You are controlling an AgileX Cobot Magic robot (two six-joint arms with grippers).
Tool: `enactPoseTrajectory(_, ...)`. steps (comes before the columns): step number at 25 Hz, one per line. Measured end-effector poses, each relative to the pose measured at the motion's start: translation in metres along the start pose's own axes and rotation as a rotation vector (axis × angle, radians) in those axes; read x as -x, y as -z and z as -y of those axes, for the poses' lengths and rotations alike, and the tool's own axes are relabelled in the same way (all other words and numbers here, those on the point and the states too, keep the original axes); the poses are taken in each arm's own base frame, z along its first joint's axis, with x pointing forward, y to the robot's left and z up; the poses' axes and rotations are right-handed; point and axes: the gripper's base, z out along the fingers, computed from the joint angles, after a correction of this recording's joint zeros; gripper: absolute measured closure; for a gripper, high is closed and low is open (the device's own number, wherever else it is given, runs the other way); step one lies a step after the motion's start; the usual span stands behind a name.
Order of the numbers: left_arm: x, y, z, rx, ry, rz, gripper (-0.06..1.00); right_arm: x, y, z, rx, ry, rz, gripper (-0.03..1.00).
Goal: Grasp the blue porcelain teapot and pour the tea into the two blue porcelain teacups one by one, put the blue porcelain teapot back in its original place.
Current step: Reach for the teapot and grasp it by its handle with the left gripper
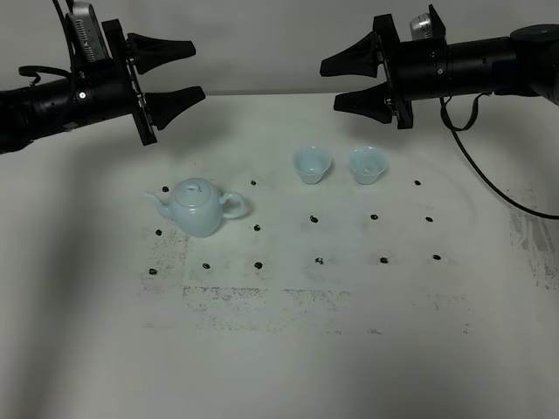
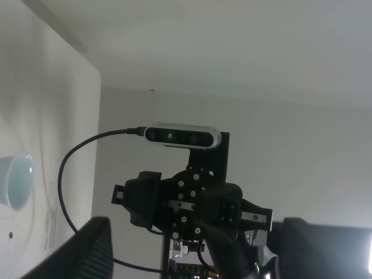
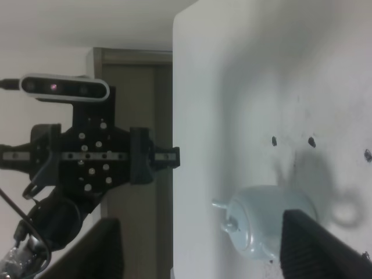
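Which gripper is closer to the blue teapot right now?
Left. The left gripper hovers raised behind the blue teapot; the right gripper is farther off, raised behind the teacups.

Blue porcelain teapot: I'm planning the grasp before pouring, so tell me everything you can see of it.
The blue porcelain teapot is pale sky-blue, glossy and round-bellied, and looks ceramic. Its lid, with a small knob, is on. It stands upright on the white table, with its short curved spout toward the left of the exterior high view and its loop handle toward the right. Only the table touches it; the nearer teacup stands apart, further right.
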Motion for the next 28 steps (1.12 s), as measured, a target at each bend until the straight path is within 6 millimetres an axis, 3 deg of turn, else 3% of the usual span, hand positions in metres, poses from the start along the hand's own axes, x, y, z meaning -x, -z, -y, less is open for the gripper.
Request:
enactPoseTrajectory(19, 0.003, 0.006, 0.001, -0.006, -0.017, 0.007, 0.33, -0.001, 0.0, -0.001, 0.008, 0.069, -0.016, 0.37)
enactPoseTrajectory(23, 0.007, 0.022, 0.023, -0.02, -0.051, 0.039, 0.33, -0.003, 0.001, -0.001, -0.006, 0.114, -0.03, 0.37)
enactPoseTrajectory(28, -0.001, 0.044, 0.08, -0.023, -0.187, 0.057, 0.33, -0.001, 0.022, -0.013, -0.079, 0.191, -0.031, 0.37)
